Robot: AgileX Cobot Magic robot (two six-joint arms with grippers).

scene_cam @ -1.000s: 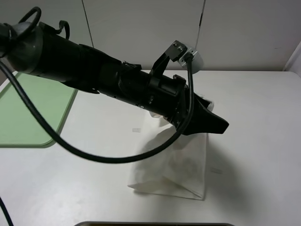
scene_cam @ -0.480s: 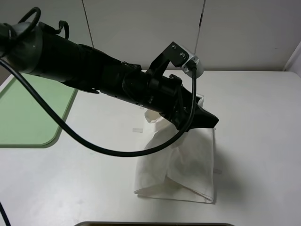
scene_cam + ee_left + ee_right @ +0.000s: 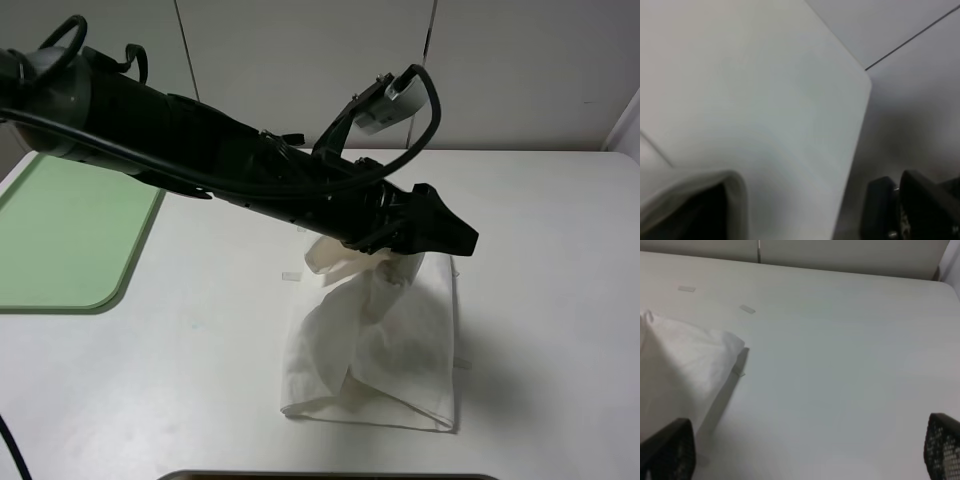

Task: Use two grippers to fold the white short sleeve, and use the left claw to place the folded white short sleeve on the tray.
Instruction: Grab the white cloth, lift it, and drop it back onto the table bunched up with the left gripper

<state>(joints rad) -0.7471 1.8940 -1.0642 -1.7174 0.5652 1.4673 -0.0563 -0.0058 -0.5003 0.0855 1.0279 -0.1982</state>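
The white short sleeve (image 3: pixel 375 335) hangs bunched from my left claw (image 3: pixel 445 238), and its lower edge rests on the white table. The left arm reaches from the upper left across the middle, and the claw is shut on the top of the cloth. In the left wrist view a fold of the shirt (image 3: pixel 690 197) shows beside one black finger (image 3: pixel 920 205). The light green tray (image 3: pixel 60 240) lies at the far left, apart from the shirt. My right gripper (image 3: pixel 805 457) is open, its two fingers (image 3: pixel 665 450) wide apart and high over the table, with the shirt (image 3: pixel 680 360) beside it.
Small pale tape strips lie on the table, one (image 3: pixel 290 276) left of the shirt and one (image 3: pixel 462 364) at its right edge. A grey wall stands behind the table's far edge. A dark edge (image 3: pixel 330 476) shows at the bottom of the high view.
The left wrist has rolled, swinging its grey box upward. The shirt's lower edge has shifted a little to the right and the hanging cloth has bunched more under the claw.
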